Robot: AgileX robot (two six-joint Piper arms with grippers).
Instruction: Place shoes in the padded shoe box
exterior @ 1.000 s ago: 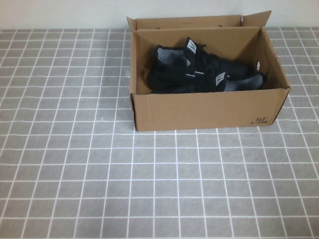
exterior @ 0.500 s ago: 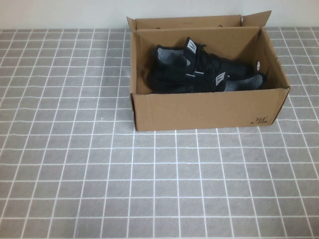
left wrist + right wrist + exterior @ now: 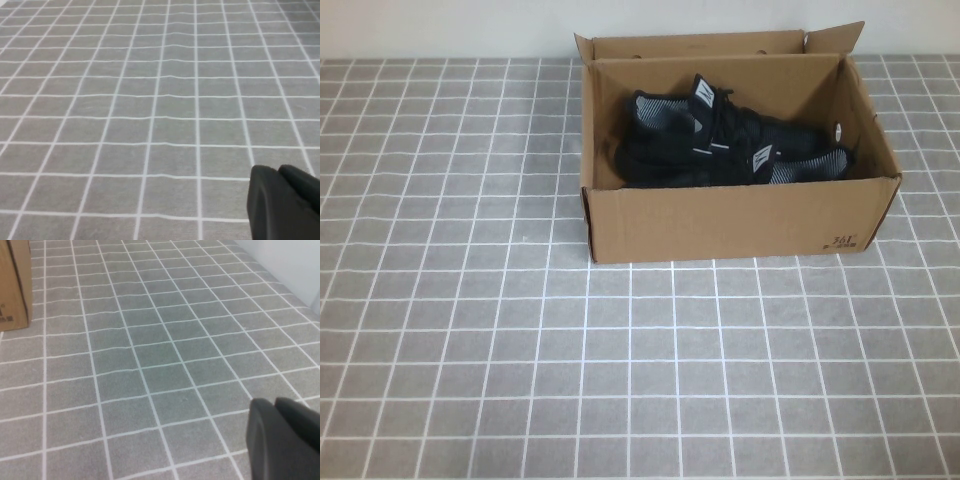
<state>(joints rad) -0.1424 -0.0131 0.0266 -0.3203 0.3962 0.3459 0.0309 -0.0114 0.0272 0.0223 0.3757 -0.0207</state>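
Open top, walled sides

The padded shoe box (image 3: 740, 215) is entered only from above (upright flaps ring it); inside, the shoes (image 3: 730, 150) fill its floor.

The left gripper (image 3: 287, 202) and right gripper (image 3: 285, 440) are seen only over bare tiled table (image 3: 470, 350), away from the box.

black mesh shoes (image 3: 730, 150) lie side by side inside open brown cardboard shoe box (image 3: 735, 222).

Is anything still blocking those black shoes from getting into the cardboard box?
Nothing visible does: both shoes already lie inside the padded shoe box. The left gripper and right gripper hang over bare tiled table, away from the box.
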